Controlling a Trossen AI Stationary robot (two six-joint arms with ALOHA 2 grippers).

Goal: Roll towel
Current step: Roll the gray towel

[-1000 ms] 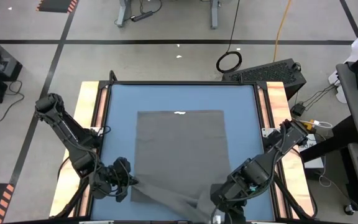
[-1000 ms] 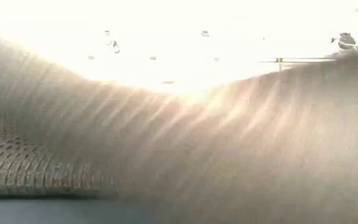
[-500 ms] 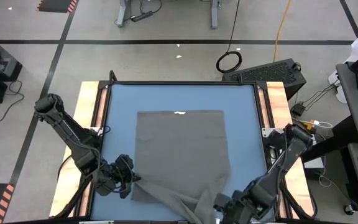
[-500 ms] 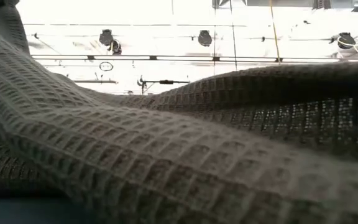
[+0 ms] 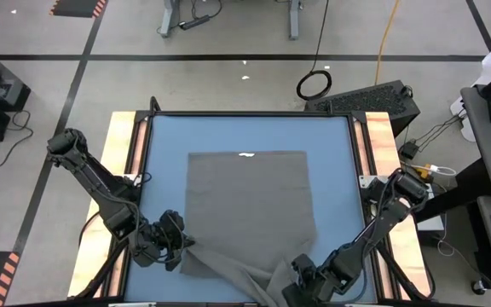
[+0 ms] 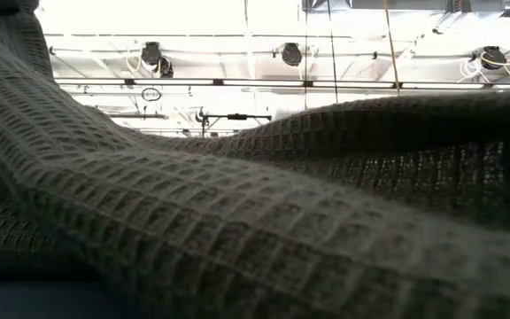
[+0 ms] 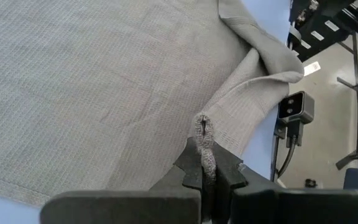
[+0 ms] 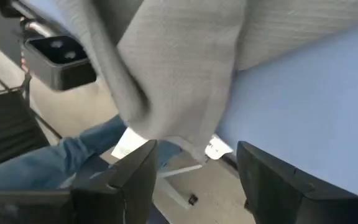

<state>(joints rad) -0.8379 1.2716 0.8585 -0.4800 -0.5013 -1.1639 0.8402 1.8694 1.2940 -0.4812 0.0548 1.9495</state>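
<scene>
The grey towel lies spread on the blue table, its white tag at the far edge. Its near part is bunched into folds at the table's near edge. These folds fill the low view. My left gripper is shut on the towel's near-left corner. My right gripper stands open at the near-right corner, which hangs just ahead of its fingers, with nothing between them. My left gripper pinches a small raised fold of the towel at its near-left corner between its two fingers. They come slanting down from the table's left side. The cloth beyond the pinch slopes down from the raised fingers to the table.
Wooden rails run along the table's left and right sides. A black camera block hangs off the near edge. A person's blue trouser leg shows below the near edge. Bare blue table lies left, right and beyond the towel.
My right gripper has come down toward the table's near edge at the towel's near-right corner, and its wrist has rolled. The bunched near part of the towel has shifted in front of the low camera and now lies still.
</scene>
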